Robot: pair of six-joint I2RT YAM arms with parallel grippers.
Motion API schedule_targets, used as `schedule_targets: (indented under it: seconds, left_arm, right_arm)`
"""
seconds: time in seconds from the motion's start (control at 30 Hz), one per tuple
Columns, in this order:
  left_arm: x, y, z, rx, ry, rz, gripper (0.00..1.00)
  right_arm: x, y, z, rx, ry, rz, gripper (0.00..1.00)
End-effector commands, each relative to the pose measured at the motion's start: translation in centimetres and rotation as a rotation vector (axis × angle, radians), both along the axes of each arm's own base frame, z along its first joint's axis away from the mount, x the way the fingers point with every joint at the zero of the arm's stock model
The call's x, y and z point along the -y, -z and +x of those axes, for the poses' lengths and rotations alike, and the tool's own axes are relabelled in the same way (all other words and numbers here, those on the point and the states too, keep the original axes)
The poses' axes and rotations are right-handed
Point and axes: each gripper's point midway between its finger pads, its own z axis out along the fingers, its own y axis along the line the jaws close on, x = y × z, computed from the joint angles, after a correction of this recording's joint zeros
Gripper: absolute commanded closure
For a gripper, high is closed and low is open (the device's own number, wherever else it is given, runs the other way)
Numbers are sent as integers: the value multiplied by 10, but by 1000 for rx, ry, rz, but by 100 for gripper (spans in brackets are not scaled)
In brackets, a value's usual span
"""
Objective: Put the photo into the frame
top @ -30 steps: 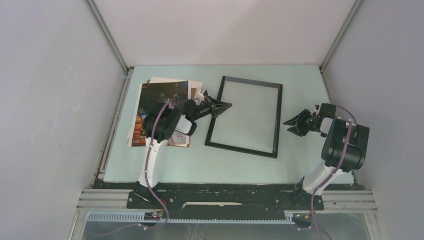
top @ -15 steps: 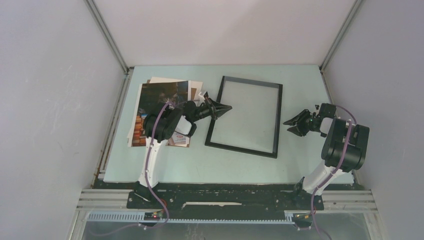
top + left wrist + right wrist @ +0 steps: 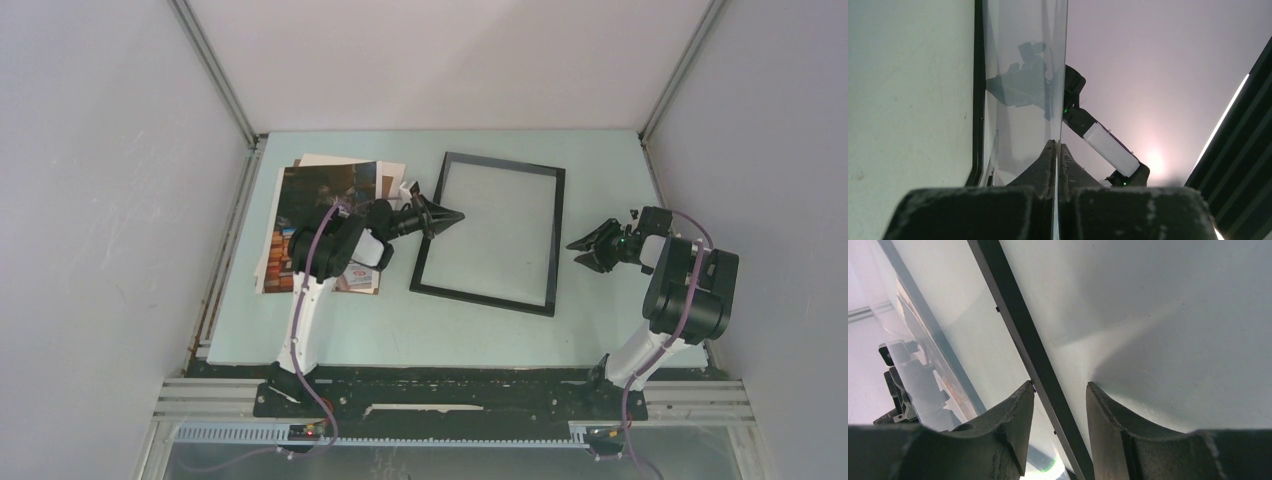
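Two grippers attend the frame [image 3: 482, 297], which lies flat on the table [image 3: 330, 335], right of centre. The left gripper [image 3: 452, 213] is closed at the frame's left edge. Its wrist view shows the fingertips pinched on the thin edge of the clear pane [image 3: 1023, 55] (the sheet runs straight out from between them and the right gripper shows hazily through it). In the right wrist view that side of the pane seems raised off the black rim. The right gripper [image 3: 582, 247] hangs just beside the frame's right edge, jaws partly apart and holding nothing.

The photo [image 3: 325, 190] is not yet in the frame. It lies well to the left, on top of a pile of sheets [image 3: 392, 176] and partly under the left arm.

The step in hand looks like opening the frame by taking the pane out or tipping it up. Next, the pane probably needs to be moved clear without flexing or slipping, perhaps with the right gripper steadying the rim. Then the left gripper must let go and fetch the photo.
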Motion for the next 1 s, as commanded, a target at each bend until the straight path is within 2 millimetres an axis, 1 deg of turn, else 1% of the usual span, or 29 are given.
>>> schedule_targets:
  seconds: [0.0,0.17,0.33,0.5,0.67,0.97]
  left_arm:
    - [3,-21,5,103,42,-35,100]
    - [4,-23,11,118,54,-15,100]
    - [3,-21,16,117,51,-3,100]
    - [6,-25,18,141,86,6,100]
    - [3,-25,23,144,90,17,100]
    - [0,-22,19,144,106,33,100]
  right_arm:
    - [-2,-2,3,25,-10,-3,49]
    - [-2,-3,4,27,-11,-1,49]
    - [-3,-3,4,27,-13,1,49]
    - [-3,-3,4,29,-14,6,49]
    - [-3,-3,4,30,-15,4,49]
    - [-5,-4,5,34,-18,10,49]
